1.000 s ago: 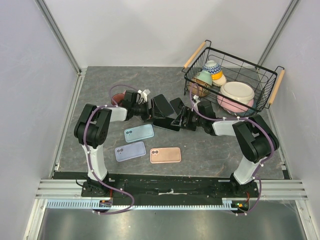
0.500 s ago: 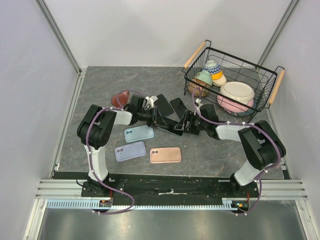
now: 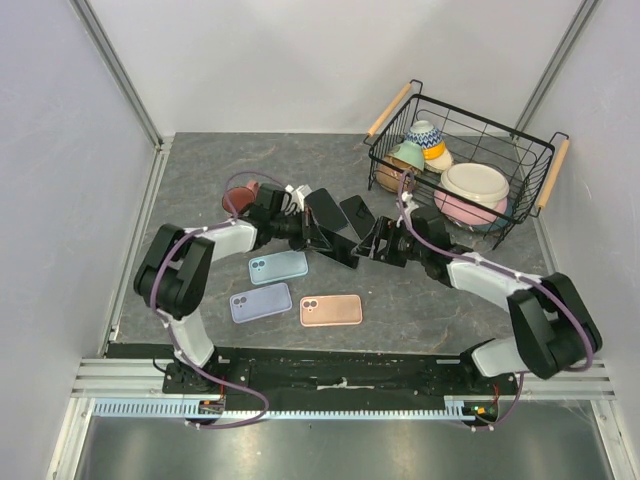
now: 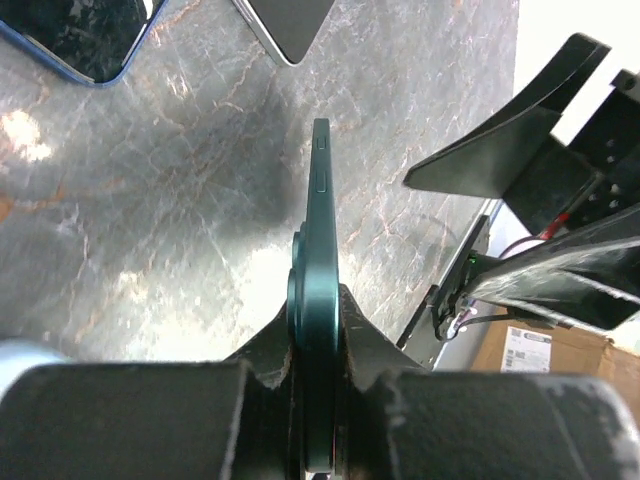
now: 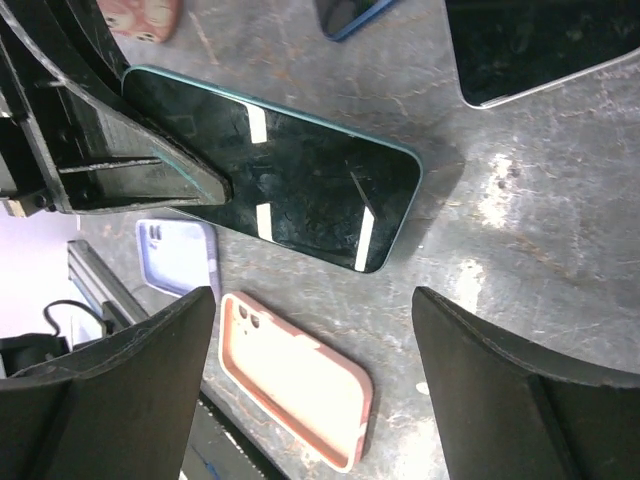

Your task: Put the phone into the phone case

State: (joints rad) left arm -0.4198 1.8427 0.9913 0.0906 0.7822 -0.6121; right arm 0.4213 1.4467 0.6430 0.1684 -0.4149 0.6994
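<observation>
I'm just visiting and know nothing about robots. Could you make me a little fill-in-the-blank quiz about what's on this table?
The left hand is shut on a dark green ____.
The right hand is ____, holding nothing.
____ cases lie flat on the table: a light blue case, a lavender case, a pink case.
The bowls sit in a wire ____.
Missing words: phone, open, three, basket.

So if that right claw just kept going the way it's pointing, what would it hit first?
Most likely the dark teal phone held by the left gripper. It sits straight ahead of the right gripper, whose jaws stand open. How much gap remains between them is hard to judge.
</observation>
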